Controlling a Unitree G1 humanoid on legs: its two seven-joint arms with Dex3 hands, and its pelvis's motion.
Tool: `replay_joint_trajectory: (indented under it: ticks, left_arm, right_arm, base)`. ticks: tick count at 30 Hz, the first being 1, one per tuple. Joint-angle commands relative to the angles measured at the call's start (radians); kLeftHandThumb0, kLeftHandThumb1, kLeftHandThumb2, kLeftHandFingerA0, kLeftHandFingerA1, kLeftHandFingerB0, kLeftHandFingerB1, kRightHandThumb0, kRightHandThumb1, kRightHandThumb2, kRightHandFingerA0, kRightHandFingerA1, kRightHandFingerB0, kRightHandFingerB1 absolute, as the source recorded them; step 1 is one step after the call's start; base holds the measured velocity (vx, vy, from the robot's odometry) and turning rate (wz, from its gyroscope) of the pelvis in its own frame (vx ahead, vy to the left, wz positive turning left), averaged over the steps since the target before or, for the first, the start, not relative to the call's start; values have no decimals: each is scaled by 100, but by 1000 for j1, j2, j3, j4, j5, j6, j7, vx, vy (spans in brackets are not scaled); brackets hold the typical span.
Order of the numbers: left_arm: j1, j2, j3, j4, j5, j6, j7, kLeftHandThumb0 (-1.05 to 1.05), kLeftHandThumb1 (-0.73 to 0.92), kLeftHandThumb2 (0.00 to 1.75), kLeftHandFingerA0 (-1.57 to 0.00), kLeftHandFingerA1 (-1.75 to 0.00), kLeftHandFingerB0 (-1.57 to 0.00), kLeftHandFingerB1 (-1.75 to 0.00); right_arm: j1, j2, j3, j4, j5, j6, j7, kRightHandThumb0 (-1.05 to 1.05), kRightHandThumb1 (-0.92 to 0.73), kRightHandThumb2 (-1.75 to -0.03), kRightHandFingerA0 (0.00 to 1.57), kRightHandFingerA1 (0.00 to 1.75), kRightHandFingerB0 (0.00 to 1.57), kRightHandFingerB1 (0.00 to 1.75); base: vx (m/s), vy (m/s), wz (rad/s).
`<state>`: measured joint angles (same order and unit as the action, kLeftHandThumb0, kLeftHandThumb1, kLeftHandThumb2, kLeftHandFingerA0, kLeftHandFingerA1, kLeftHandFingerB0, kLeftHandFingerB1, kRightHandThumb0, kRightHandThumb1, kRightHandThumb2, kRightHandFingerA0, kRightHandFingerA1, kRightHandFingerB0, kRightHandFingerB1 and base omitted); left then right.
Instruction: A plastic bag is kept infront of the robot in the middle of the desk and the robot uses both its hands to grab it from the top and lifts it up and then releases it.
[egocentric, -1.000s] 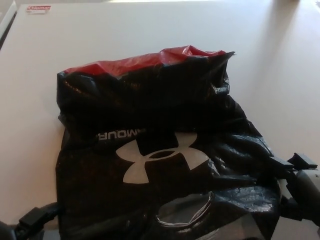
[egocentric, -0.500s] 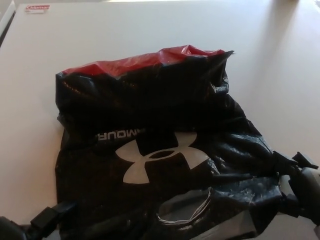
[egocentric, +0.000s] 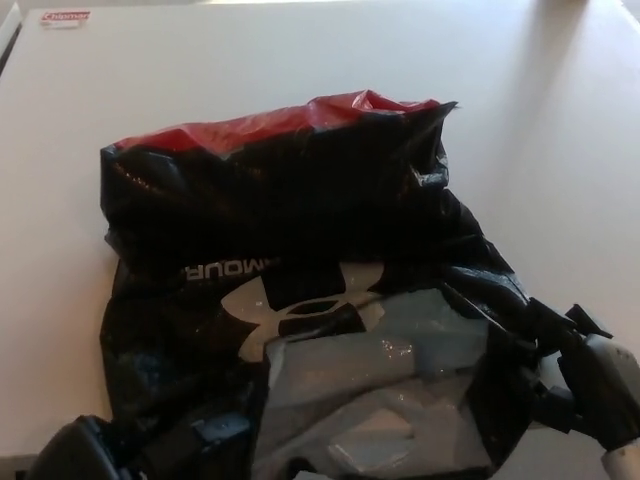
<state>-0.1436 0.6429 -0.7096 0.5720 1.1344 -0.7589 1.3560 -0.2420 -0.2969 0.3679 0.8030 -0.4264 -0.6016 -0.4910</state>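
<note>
- Pale and bare, the desk (egocentric: 300, 50) fills the head view, with only a small red-and-white label (egocentric: 65, 18) lying at its far left corner.
- Mid-desk, just before the robot, sits the plastic bag (egocentric: 290, 210) — black, glossy, with a white logo (egocentric: 290, 305) on its face and a red lining (egocentric: 270, 125) along its far edge.
- Compared with half a second ago, the near edge of the bag has bunched and risen: a grey, shiny fold (egocentric: 370, 400) now covers the lower part of the logo, which showed whole before.
- Left hand (egocentric: 75, 455) has come further in at the bottom left corner and presses against the bag's near corner; whether its fingers are closed on the plastic cannot be told.
- Right hand (egocentric: 575, 370) sits at the bag's near right edge, touching the crumpled plastic — its grasp is likewise unclear.
- Judging by the gathered fold, the grab is under way; the bag's far half rests on the desk, so the lift has not yet begun.
</note>
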Motion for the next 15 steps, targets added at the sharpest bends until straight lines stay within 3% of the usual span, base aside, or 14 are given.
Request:
replay_joint_trajectory:
  ticks: [1, 2, 3, 4, 5, 6, 9, 10, 12, 13, 14, 15]
  left_arm:
    - [39, -4, -3, -99, 39, 7, 39, -30, 67, 60, -78, -159, -70, -53]
    - [46, -4, 2, -98, 23, 3, 14, -30, 67, 60, -78, -159, -70, -53]
    - [48, -4, 9, -91, -3, -2, -32, -28, 70, 65, -75, -153, -57, -72]
    - [52, -3, 20, -80, -42, -9, -101, -28, 70, 65, -75, -153, -57, -72]
    - [65, -1, 31, -86, -62, -4, -131, -30, 72, 66, -76, -155, -54, -95]
    - [64, -2, 36, -78, -69, -7, -138, -34, 75, 63, -70, -166, -53, -138]
    - [69, -8, 58, -61, -103, -21, -184, -34, 79, 61, -69, -172, -53, -148]
    - [71, -4, 67, -58, -116, -17, -210, -34, 80, 61, -72, -175, -55, -155]
    - [66, -4, 76, -46, -126, -29, -230, -35, 77, 62, -72, -171, -59, -152]
    - [66, -5, 82, -44, -132, -37, -236, -34, 74, 62, -82, -162, -64, -146]
    - [70, -5, 85, -48, -138, -39, -249, -34, 74, 62, -85, -160, -66, -144]
    - [74, -7, 84, -48, -141, -42, -257, -34, 72, 65, -85, -160, -68, -142]
  right_arm:
    - [142, 84, 45, 65, 4, 58, 114, -44, -85, -63, 75, 175, 55, 175]
    - [148, 92, 40, 65, 9, 42, 96, -44, -85, -63, 75, 175, 55, 175]
    - [156, 92, 42, 46, 9, 30, 92, -39, -85, -65, 86, 175, 59, 175]
    - [167, 92, 44, 17, 10, 12, 88, -39, -85, -65, 86, 175, 59, 175]
    - [178, 89, 48, -1, 10, -23, 85, -38, -87, -66, 88, 175, 59, 175]
    - [190, 84, 52, -30, -3, -31, 73, -42, -92, -68, 88, 175, 56, 175]
    - [223, 78, 53, -106, -10, -34, 73, -43, -92, -68, 86, 175, 59, 175]
    - [238, 80, 50, -139, 23, -40, 111, -43, -92, -65, 80, 175, 53, 175]
    - [256, 91, 39, -166, 85, -51, 160, -43, -92, -64, 78, 175, 52, 175]
    - [262, 96, 31, -180, 112, -37, 186, -44, -92, -64, 78, 175, 52, 175]
    - [267, 96, 26, -189, 118, -23, 195, -27, -76, -121, 105, 120, 89, 112]
    - [263, 95, 22, -170, 121, -33, 197, -27, -75, -121, 104, 120, 87, 112]
  base:
    - [0, 0, 0]
    - [0, 0, 0]
    - [0, 0, 0]
    - [0, 0, 0]
    - [0, 0, 0]
    - [0, 0, 0]
    - [0, 0, 0]
    - [0, 0, 0]
    - [0, 0, 0]
    - [0, 0, 0]
    - [0, 0, 0]
    - [0, 0, 0]
